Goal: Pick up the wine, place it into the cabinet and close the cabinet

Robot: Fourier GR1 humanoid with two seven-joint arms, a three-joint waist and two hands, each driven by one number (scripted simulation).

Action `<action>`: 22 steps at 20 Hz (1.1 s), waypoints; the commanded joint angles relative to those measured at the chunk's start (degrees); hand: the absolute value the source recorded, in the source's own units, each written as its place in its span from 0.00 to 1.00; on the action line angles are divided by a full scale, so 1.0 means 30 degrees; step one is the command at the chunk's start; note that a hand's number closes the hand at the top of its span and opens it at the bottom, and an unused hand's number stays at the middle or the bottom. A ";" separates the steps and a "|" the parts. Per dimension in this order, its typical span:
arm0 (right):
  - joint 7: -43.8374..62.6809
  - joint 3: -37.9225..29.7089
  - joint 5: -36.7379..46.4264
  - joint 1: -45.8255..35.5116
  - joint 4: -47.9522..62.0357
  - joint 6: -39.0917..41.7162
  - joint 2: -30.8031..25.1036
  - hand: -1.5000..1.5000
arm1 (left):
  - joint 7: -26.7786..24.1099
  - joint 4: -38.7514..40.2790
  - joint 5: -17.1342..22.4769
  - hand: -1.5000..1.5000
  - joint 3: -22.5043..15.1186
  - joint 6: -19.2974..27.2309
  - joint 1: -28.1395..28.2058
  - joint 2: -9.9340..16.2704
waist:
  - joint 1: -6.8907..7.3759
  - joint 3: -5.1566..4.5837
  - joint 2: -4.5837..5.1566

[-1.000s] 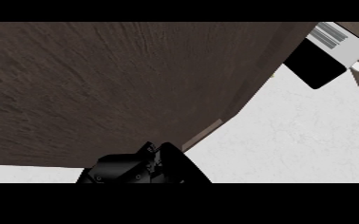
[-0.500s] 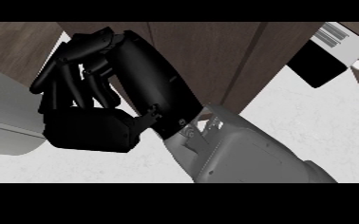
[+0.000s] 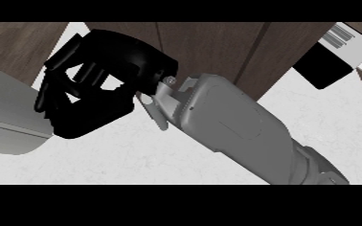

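Note:
My right hand [image 3: 96, 100] fills the left middle of the head view, with its grey forearm [image 3: 233, 124] coming in from the lower right. Its black fingers are curled and pale background shows through the gaps between them. I see nothing held in it. The hand lies in front of the dark brown wooden cabinet panels [image 3: 212, 48] that run across the top. No wine bottle shows anywhere. My left hand is out of sight.
A black block [image 3: 322, 67] with a white striped part [image 3: 339, 37] sits at the upper right. A pale grey rounded shape [image 3: 14, 119] lies at the left edge; I cannot tell what it is. A white surface [image 3: 141, 158] spreads below.
My right hand has risen from the bottom edge up and to the left, and its forearm has come into view. The brown wood now covers less of the view.

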 commanded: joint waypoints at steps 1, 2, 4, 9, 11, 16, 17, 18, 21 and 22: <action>0.0821 0.0139 -0.2445 -0.0135 0.2132 0.4540 -0.0133 1.00 | -0.0570 0.0240 0.0024 0.00 0.0762 -0.1266 0.0028 -0.0110 | -0.0139 0.0028 -0.0008; 0.0745 0.0281 -0.2813 -0.0606 0.3113 0.4619 0.0043 1.00 | -0.0377 -0.0047 0.0102 0.00 0.0691 -0.1056 0.0204 -0.0335 | -0.0091 0.0026 -0.0035; 0.1085 -0.0136 -0.3036 -0.0980 0.4360 0.5653 0.0043 1.00 | -0.0494 0.0349 0.0099 0.00 0.1513 -0.1670 0.0492 -0.0273 | -0.0254 0.0033 -0.0116; -0.0638 0.0178 -0.4853 -0.1601 0.7167 0.6342 0.0045 1.00 | -0.0312 0.0490 -0.1133 0.00 0.1659 -0.1882 0.0877 -0.1542 | -0.0261 0.0025 -0.0126; -0.0833 -0.0479 -0.5337 -0.1437 0.7711 0.7432 0.0046 1.00 | 0.0181 0.1033 -0.0548 0.00 0.2398 -0.2216 0.0971 -0.1485 | -0.0470 0.0031 -0.0134; -0.2777 -0.1675 -0.4871 -0.1673 1.0413 0.9646 0.0047 1.00 | 0.1041 0.1429 -0.1150 0.00 0.2649 -0.2329 0.0201 -0.2230 | -0.0734 0.0030 -0.0065; -0.3489 -0.1213 -0.5011 -0.1884 1.0853 0.9169 0.0047 1.00 | 0.0810 0.0996 -0.1620 0.00 0.2798 -0.2397 0.0716 -0.2378 | -0.0441 0.0032 -0.0077; -0.3149 -0.1788 -0.5302 -0.2572 1.1568 0.9291 0.0047 1.00 | 0.1448 0.1089 -0.0908 0.00 0.3251 -0.2345 0.0384 -0.1989 | -0.0493 0.0033 -0.0047; -0.3054 -0.2828 -0.5600 -0.2267 1.2010 1.0019 -0.0557 1.00 | 0.1797 0.1325 -0.0963 0.00 0.3313 -0.2242 0.0362 -0.2521 | -0.0811 0.0039 -0.0088; -0.2987 -0.2847 -0.5422 -0.2684 1.2350 1.0307 -0.0678 1.00 | 0.1686 0.1910 -0.1147 0.00 0.3582 -0.2666 0.0295 -0.2680 | -0.0781 0.0028 -0.0086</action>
